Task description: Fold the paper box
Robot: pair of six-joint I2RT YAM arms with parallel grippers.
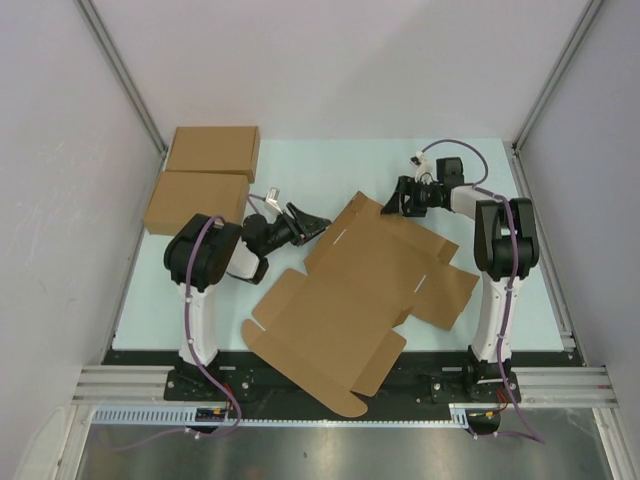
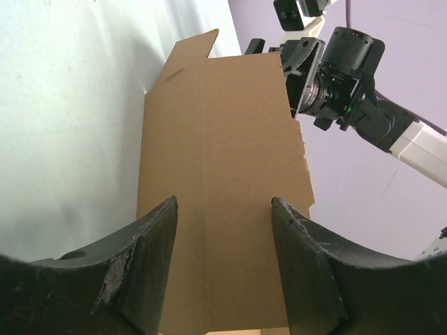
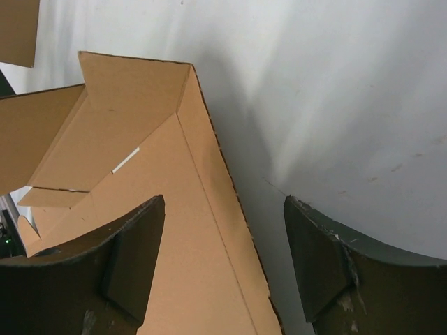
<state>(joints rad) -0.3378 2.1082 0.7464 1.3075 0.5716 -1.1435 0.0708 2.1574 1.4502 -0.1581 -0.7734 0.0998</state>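
The paper box (image 1: 360,290) lies unfolded in the middle of the table as a large brown die-cut sheet with tabs and slits. My left gripper (image 1: 308,222) stands open at the sheet's far left edge. In the left wrist view its jaws (image 2: 223,209) frame the brown sheet (image 2: 223,139) without pinching it. My right gripper (image 1: 393,202) is open at the sheet's far corner. In the right wrist view the gripper (image 3: 225,209) straddles the cardboard's (image 3: 174,230) ragged edge, one finger over the sheet and one over the table. A far flap (image 3: 119,118) tilts upward.
Two made-up brown flat boxes (image 1: 212,150) (image 1: 197,200) sit at the back left of the pale table (image 1: 330,165). The right arm's wrist (image 2: 335,70) shows just beyond the sheet in the left wrist view. White walls close in the back and sides.
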